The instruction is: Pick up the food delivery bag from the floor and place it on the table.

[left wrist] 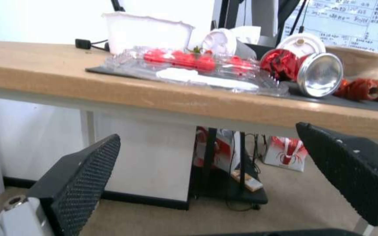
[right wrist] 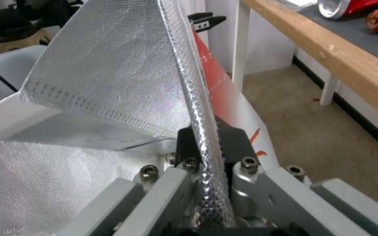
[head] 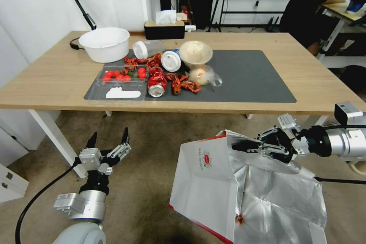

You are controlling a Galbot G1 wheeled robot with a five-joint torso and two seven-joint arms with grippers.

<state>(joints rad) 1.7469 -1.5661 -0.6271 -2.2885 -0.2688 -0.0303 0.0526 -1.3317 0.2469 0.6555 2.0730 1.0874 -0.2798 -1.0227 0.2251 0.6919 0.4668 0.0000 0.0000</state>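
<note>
Head view: the right gripper point(head: 248, 145) grasps the foil-lined rim of the food delivery bag point(head: 206, 187), its fingers clamped on the silver edge, as the right wrist view confirms. The bag hangs tilted in front of the surface point(head: 49, 80), its mouth open toward the robot; whether its lower corner touches the floor point(head: 145, 183) cannot be told. The left gripper point(head: 108, 141) waits low beside the table leg, fingers spread wide and holding nothing. Judged from this, the lift is under way. The next move calls for raising the bag above the wooden edge and setting it on the bare right half of the grey mat point(head: 251, 80), away from the red can point(head: 157, 83) and scattered food.
</note>
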